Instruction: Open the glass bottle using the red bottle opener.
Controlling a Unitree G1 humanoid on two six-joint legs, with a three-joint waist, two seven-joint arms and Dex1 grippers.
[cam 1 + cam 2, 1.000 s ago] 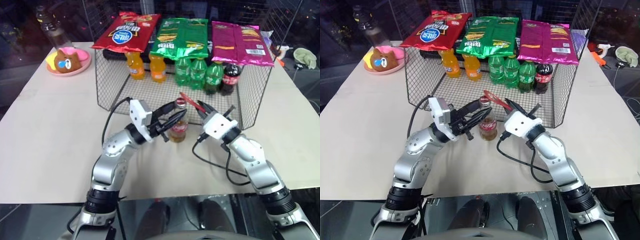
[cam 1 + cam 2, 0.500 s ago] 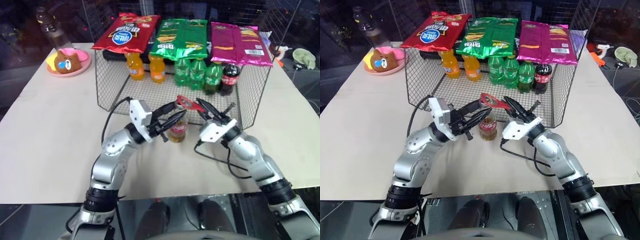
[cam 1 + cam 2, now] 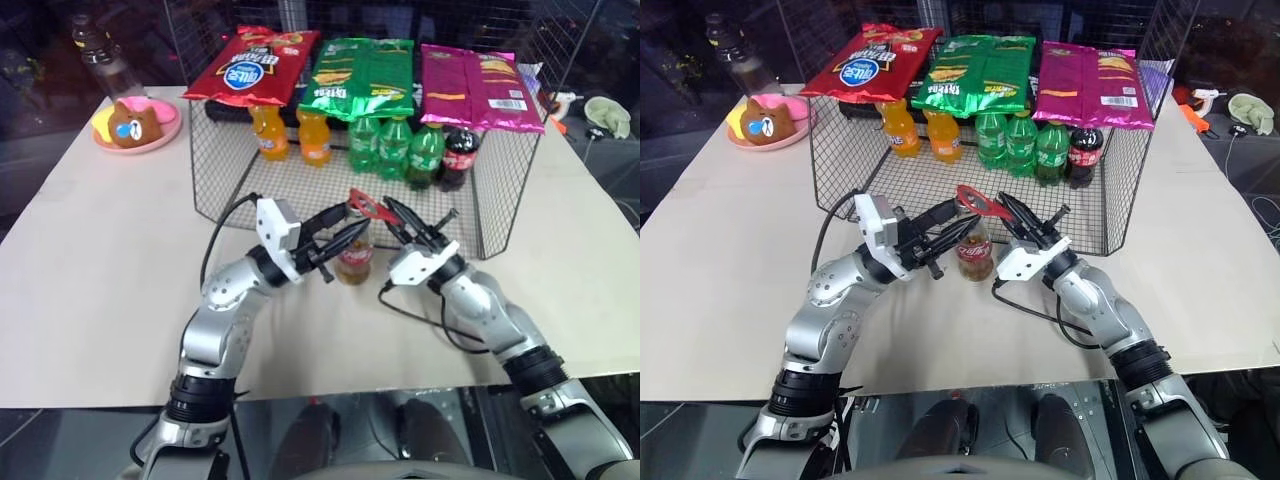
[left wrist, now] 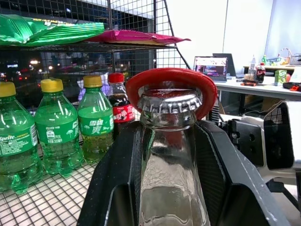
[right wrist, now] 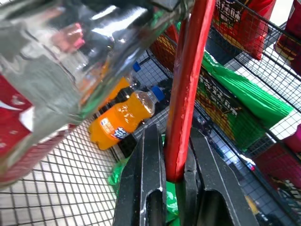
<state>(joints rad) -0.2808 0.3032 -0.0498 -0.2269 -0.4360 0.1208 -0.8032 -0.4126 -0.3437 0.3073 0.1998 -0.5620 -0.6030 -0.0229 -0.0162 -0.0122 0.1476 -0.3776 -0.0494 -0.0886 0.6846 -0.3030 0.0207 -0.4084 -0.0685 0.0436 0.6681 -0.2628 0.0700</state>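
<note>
Opener head has come down and in: your right gripper rolled its wrist over the last second, so the red bottle opener went from standing tilted up beside the bottle to lying nearly flat, loop over the cap. Right fingers are clamped tight on the slim handle, loop end sticking out past the fingertips.

Left gripper hasn't budged. Its fingers sit either side of the glass bottle, pinching it at the neck just below the metal cap, with the bottle upright on the table right in front of the wire basket. From the left wrist camera the red loop rings the cap from behind and above, close to or touching the crown; I can't tell if the lip is hooked under the crimped edge yet.

My read: you're past alignment and at the seating step. Next you'll want the loop's lip caught under the rim before levering, or it'll skate off. Cap is on, nothing pried.
</note>
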